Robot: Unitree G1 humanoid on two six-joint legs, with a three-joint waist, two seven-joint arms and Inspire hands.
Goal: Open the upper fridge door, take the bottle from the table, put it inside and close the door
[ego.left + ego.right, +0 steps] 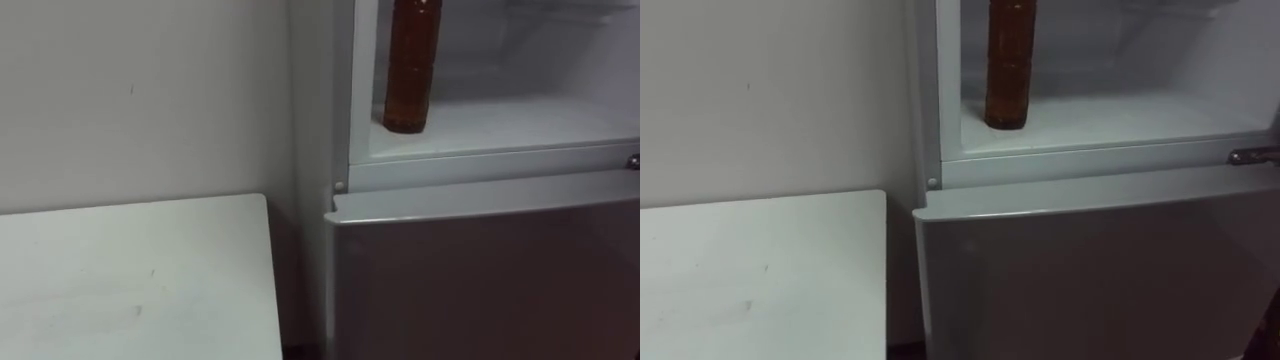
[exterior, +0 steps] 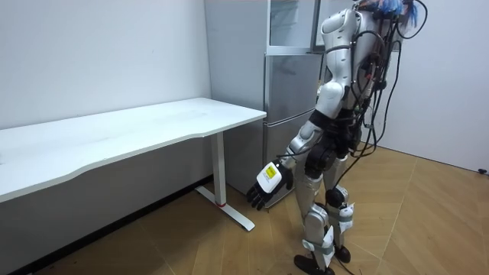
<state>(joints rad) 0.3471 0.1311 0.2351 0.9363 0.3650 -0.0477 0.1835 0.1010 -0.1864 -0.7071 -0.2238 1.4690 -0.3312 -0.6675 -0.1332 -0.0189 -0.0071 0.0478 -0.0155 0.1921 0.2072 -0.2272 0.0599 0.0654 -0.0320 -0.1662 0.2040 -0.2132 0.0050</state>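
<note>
Left hand [image 2: 267, 183] hangs empty, fingers relaxed; brown ribbed bottle [image 1: 411, 65] stands upright in upper fridge [image 1: 520, 122].

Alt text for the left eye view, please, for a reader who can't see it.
A brown bottle stands upright on the floor of the open upper fridge compartment, close to its left wall. Below it the lower fridge door is shut, and a white table sits to the left of the fridge, along a plain wall.

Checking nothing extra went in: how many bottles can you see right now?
1. The brown bottle stands upright on the upper fridge's shelf, near its left wall; others could sit beyond the frame.
</note>
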